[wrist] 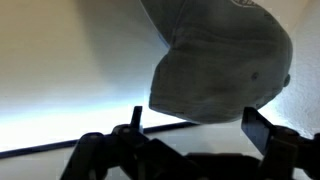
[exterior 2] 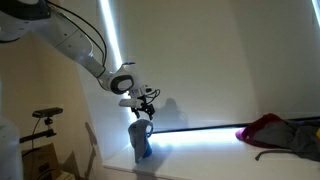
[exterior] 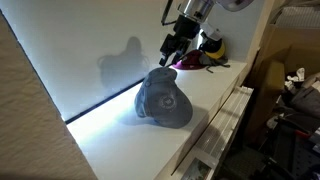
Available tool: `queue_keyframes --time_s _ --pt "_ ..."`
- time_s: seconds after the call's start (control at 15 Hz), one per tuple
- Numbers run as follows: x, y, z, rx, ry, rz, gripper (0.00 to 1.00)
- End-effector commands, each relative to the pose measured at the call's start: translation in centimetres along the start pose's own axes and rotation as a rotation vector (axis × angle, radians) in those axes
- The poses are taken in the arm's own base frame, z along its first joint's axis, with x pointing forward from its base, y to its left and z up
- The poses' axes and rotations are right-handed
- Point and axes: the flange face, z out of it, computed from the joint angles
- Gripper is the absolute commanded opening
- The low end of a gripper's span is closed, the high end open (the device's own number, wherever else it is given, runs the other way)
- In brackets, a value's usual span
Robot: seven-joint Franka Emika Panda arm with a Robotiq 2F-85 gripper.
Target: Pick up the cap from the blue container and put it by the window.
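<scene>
The grey-blue cap (exterior: 164,100) sits on the white ledge close to the window (exterior: 95,50), with its pale logo facing out. It also shows in an exterior view (exterior 2: 140,135) and fills the top of the wrist view (wrist: 220,65). The blue underside of the cap's brim shows in the second exterior view. My gripper (exterior: 177,46) hangs just above the cap, open and empty. It shows in an exterior view (exterior 2: 146,106) too, and in the wrist view (wrist: 198,125) both fingers are spread apart with the cap beyond them.
A purple cap (exterior: 190,61) and a yellow-and-black item (exterior: 212,45) lie at the ledge's far end. A grey cloth (exterior 2: 275,128) lies further along the sill. The window's glowing strip (exterior 2: 200,129) runs along the ledge. A shelf edge and clutter lie beyond (exterior: 290,100).
</scene>
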Motion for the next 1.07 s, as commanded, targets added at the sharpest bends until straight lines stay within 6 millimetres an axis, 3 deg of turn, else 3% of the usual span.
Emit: queue_keyframes --time_s 0.0,0.4,0.8,1.0 --pt "0.0 0.0 0.0 -0.01 0.005 0.004 1.0" --pt "-0.5 0.6 0.6 -0.01 -0.025 0.033 1.0" --pt "-0.2 -0.2 0.2 -0.008 -0.003 0.013 1.0" --pt "0.0 -0.8 0.4 0.091 -0.009 0.047 1.0"
